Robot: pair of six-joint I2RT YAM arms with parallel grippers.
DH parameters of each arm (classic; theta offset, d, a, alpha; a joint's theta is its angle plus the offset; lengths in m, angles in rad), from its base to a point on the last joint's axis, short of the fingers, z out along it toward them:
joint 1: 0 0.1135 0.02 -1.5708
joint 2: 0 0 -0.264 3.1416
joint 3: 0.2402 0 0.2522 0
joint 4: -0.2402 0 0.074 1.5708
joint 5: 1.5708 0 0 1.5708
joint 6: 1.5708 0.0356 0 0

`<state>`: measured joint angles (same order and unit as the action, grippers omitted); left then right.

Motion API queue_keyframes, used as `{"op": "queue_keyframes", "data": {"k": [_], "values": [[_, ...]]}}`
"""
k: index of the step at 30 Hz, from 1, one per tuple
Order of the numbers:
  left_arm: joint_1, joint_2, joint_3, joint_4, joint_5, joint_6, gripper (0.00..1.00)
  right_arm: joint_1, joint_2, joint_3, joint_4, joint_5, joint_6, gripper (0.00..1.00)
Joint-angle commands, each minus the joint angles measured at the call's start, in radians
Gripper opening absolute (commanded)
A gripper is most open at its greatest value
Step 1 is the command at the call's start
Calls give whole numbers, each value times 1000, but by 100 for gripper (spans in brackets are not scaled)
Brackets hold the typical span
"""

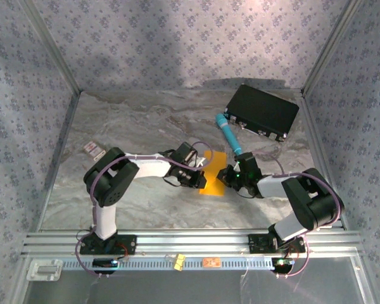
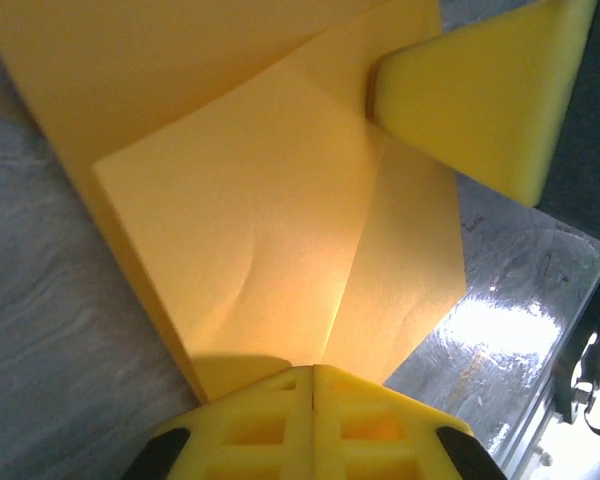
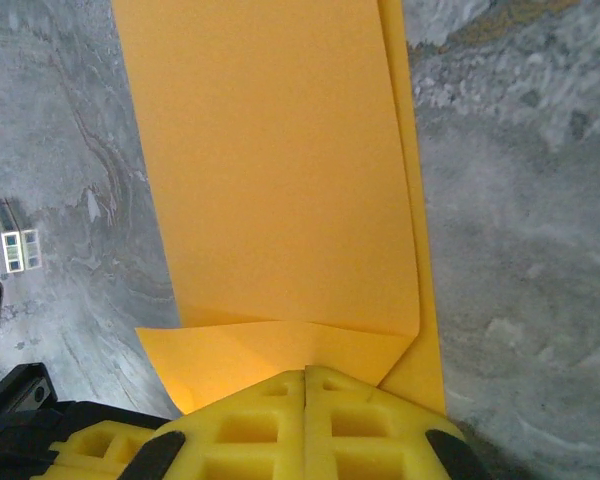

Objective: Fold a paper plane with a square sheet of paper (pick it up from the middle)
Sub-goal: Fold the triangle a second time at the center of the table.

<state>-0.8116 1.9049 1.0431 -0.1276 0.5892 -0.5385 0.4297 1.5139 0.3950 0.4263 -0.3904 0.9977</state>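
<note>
You see grey marbled surface, black case far right. Orange-yellow paper, partly folded, lies mid-surface between both claws. Left claw fully closed, tips at crease of folded flap; pinching or pressing, you cannot tell. Right claw fully closed at paper's edge, same doubt. Teal pen near case. Small card far left.

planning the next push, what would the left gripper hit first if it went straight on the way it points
The folded square sheet of paper, lying at the tips of the shut left gripper. Past it, slightly aside, is a finger of the right gripper; how near is unclear.
</note>
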Motion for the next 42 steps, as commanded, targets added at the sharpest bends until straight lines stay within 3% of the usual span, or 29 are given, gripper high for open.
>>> {"op": "queue_keyframes", "data": {"k": [1,11,19,29,42], "values": [[-5,-43,58,-24,15,-32,7,-13,26,-27,-84,45,-9,2],[-31,93,175,-4,47,-72,8,-12,26,-18,-87,47,-6,2],[-40,143,145,-35,-29,-42,8,-11,31,-30,-83,53,-1,2],[-39,112,121,-61,-63,-8,9,-12,39,-30,-80,52,-3,2],[-42,-42,91,-69,-15,24,15,-14,41,-29,-76,51,-2,1]]}}
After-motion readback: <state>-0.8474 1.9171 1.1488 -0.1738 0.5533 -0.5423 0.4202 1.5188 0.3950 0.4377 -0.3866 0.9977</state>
